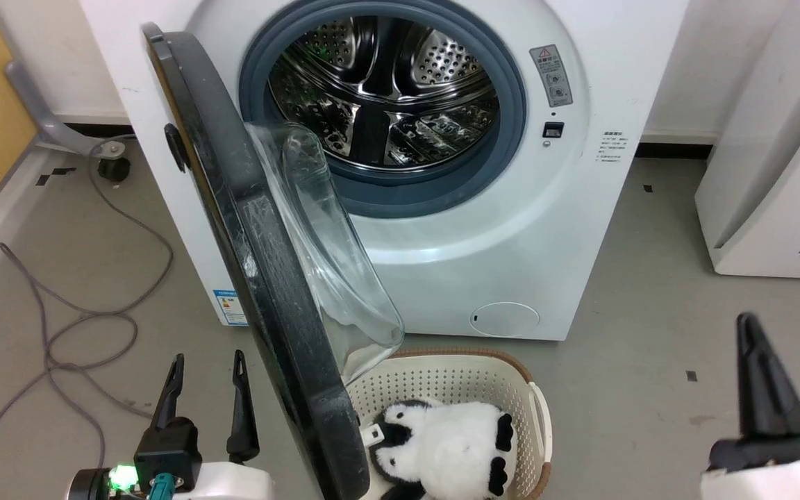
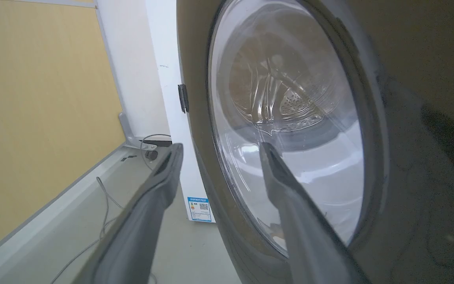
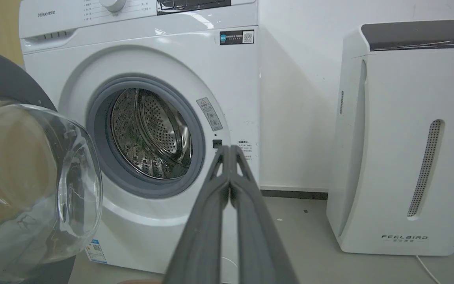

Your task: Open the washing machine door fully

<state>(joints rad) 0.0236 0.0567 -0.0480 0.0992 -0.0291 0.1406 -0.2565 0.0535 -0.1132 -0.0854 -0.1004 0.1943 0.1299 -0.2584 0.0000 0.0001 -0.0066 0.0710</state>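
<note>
Before the white front-loading washing machine, the large round door, glossy black rim around a clear bulging glass bowl, stands swung out roughly square to the machine's front. It is hinged at the machine's left edge, with the steel drum opening bared. Just beside the door's outer face, the left gripper hovers with fingers spread and empty. Off the machine's right front corner, the right gripper has its fingers pressed together, holding nothing.
</note>
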